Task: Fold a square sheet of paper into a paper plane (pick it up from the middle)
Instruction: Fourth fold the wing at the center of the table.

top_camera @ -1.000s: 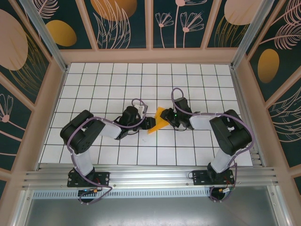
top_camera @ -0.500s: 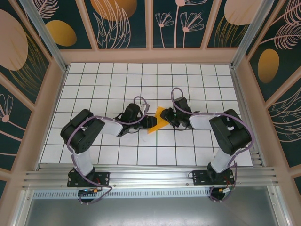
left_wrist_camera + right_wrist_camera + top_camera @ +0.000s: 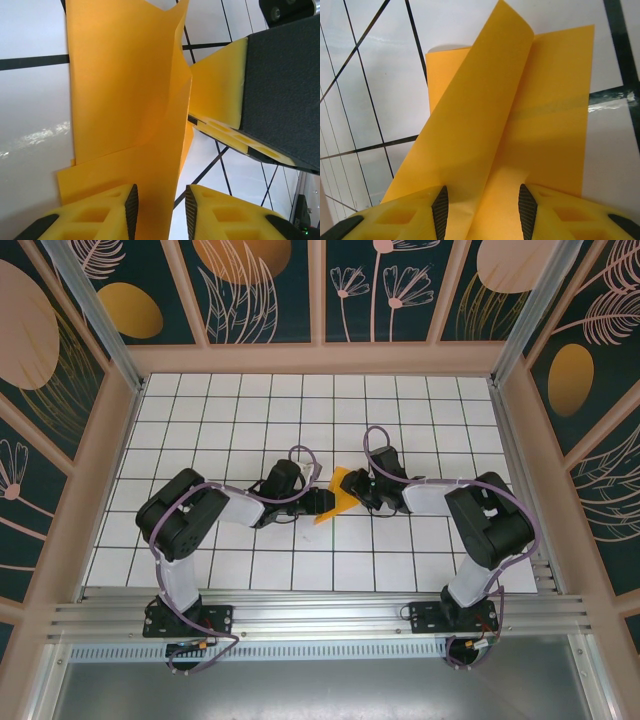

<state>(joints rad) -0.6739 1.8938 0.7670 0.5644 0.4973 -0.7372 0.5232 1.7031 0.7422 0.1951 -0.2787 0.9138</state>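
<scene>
The square sheet of paper sits at the centre of the top view, partly folded, between the two grippers, which meet over it from left and right. Bare white tiles of the table spread toward the top of the frame and out to both sides. The wooden rim lies well apart from the paper. The bent arms fill the lower left and lower right, above the metal rail along the bottom.

In the left wrist view the left gripper has its jaws part-way closed, with the paper's lower edge running down between the yellow fingers. I cannot tell whether they pinch it.

In the right wrist view the right gripper stands part open. One paper layer lies flat on the tiles and another curls up toward the top of the frame. The paper passes between its jaws, but I cannot tell whether it is gripped.
</scene>
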